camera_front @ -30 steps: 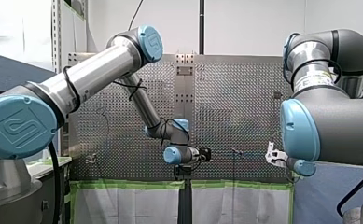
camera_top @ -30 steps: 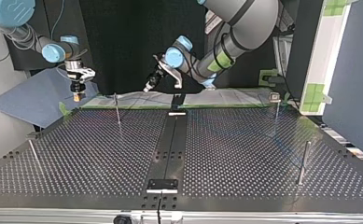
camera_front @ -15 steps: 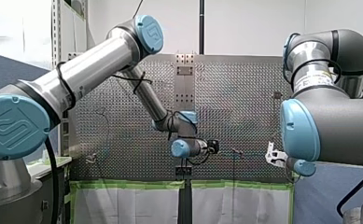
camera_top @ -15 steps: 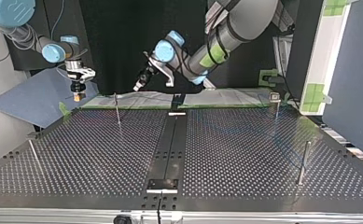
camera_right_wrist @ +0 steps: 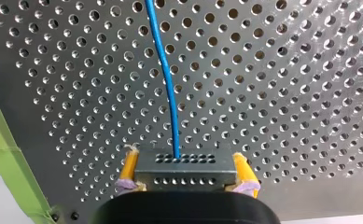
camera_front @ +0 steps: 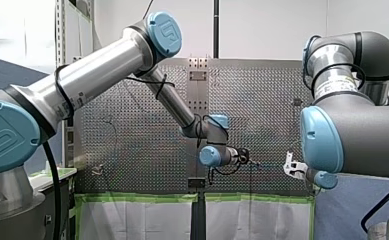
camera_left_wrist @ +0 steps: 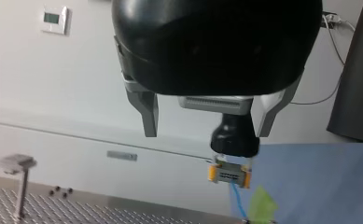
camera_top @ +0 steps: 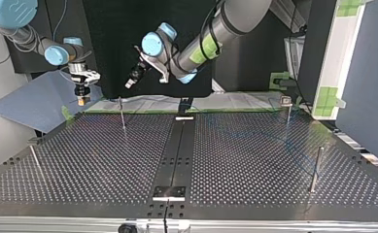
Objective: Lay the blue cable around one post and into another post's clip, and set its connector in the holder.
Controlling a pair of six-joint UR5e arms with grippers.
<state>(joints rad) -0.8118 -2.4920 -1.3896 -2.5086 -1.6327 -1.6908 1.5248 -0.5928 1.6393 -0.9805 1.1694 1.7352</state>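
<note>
1. The jaws of my right gripper (camera_right_wrist: 184, 163) are closed tight on the grey connector (camera_right_wrist: 184, 175). The yellow pads (camera_right_wrist: 129, 169) press on its two short sides. In the top view this gripper hangs at the far left, over the far left corner of the perforated table (camera_top: 254, 160).
2. The blue cable (camera_right_wrist: 166, 79) leaves the middle of the connector and runs away from the gripper above the table with a slight bend. Green tape (camera_right_wrist: 2, 154) edges the table beside it. In the top view the rest of the cable is too faint to trace.
3. A leaning post (camera_top: 33, 160) stands at the table's left edge, nearer the camera. A thin post (camera_top: 122, 114) stands close to the far edge, just right of my right gripper.
4. The jaws of my left gripper (camera_left_wrist: 207, 133) stand wide open, with nothing between the metal fingers (camera_left_wrist: 149, 116). In the top view it is raised above the far edge, right of the thin post and left of centre, tilted down towards my right gripper. In the left wrist view the held connector shows ahead of it, close beside one finger.
5. A black strip (camera_top: 177, 145) runs down the table's middle, with a small black plate (camera_top: 168, 191) at its near end.
6. On the right, a post with a small block on top (camera_top: 287, 104) stands far back. A plain post (camera_top: 316, 167) stands nearer, close to the right edge.
</note>
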